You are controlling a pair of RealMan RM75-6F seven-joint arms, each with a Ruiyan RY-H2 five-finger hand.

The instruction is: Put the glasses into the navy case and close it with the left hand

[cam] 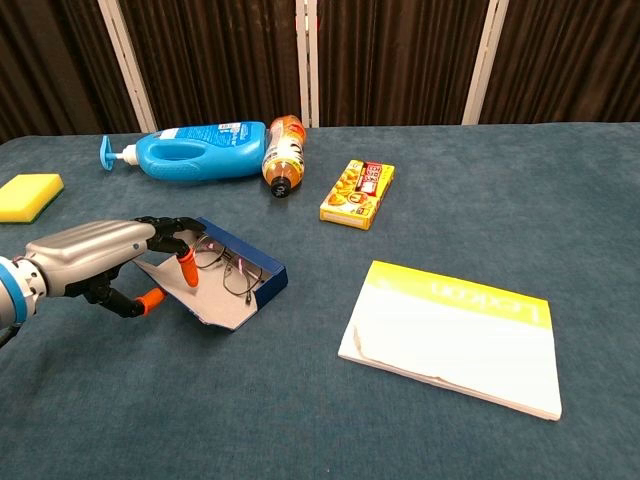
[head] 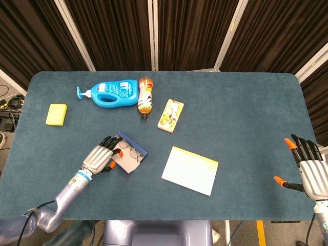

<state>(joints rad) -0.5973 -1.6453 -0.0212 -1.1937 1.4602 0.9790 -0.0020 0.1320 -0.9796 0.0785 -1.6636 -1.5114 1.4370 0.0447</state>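
Note:
The navy case lies open at the front left of the table, with the wire-framed glasses inside its tray. Its grey-lined lid is tilted up off the cloth. My left hand grips the lid's left edge, fingers over the top and thumb underneath. My right hand hovers open at the table's front right corner, far from the case; the chest view does not show it.
A blue detergent bottle, an orange bottle and a yellow snack box lie behind the case. A yellow sponge sits far left. A yellow-white book lies right of the case.

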